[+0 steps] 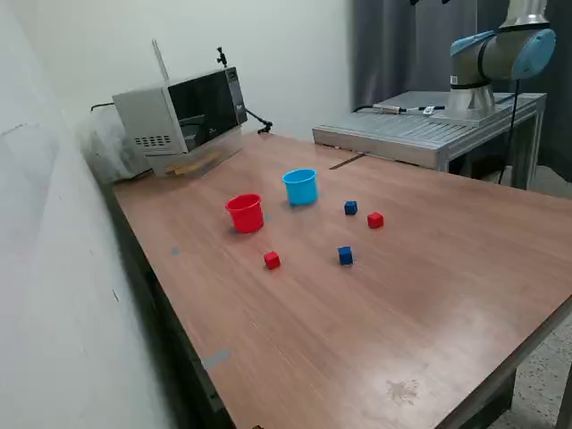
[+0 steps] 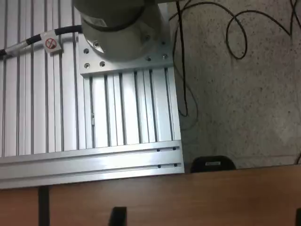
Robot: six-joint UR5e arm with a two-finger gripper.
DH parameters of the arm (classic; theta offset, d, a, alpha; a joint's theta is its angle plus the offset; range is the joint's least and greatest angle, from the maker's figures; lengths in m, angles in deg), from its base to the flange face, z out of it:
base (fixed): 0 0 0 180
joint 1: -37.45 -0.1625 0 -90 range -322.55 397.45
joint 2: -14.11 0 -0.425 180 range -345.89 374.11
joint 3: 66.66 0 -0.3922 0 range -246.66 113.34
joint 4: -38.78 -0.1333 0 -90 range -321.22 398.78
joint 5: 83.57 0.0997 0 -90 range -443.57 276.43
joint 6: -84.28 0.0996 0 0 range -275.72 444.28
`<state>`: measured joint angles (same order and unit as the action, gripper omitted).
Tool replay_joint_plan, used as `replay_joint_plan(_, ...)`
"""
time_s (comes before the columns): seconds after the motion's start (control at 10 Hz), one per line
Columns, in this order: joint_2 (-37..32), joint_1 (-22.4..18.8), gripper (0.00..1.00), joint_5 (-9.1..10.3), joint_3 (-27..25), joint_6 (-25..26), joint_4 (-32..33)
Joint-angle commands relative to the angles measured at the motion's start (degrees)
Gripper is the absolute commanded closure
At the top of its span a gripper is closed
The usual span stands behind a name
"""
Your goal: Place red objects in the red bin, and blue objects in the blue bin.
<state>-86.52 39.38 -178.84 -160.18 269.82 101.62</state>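
In the exterior view the red bin and the light-blue bin stand upright side by side on the wooden table. One red cube lies in front of the red bin. One dark-blue cube lies to its right. Another dark-blue cube and a red cube sit right of the blue bin. The gripper shows only in the wrist view as two dark fingertips set wide apart, empty, above the table's edge by the arm's base. No cube or bin shows in the wrist view.
A microwave stands at the table's far corner by the wall. The arm is mounted on a ribbed aluminium platform, also in the wrist view, behind the table. Cables lie on the floor beside it.
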Motion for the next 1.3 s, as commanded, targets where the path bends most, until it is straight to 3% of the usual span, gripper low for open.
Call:
replay_joint_plan(0.0, -0.09, -0.61, 0.00, 0.43, -0.17, 0.09, 0.35)
replay_joint_plan(0.3, 0.09, -0.62, 0.00, 0.53, 0.53, 0.26, 1.23)
replay_joint_plan(0.5, 0.79, -0.53, 0.00, 0.70, 0.79, 0.26, 6.83)
replay_joint_plan(0.7, 0.70, 0.17, 0.00, 1.84, 2.45, 0.61, 8.97)
replay_joint_plan(0.8, 0.62, -0.35, 0.00, 3.85, 2.72, 3.23, 8.97)
replay_joint_plan(1.0, 2.53, -0.44, 0.00, 4.74, 5.26, 4.92, 9.66)
replay_joint_plan(1.2, 2.72, -1.83, 0.00, 7.28, 5.28, 4.66, 25.14)
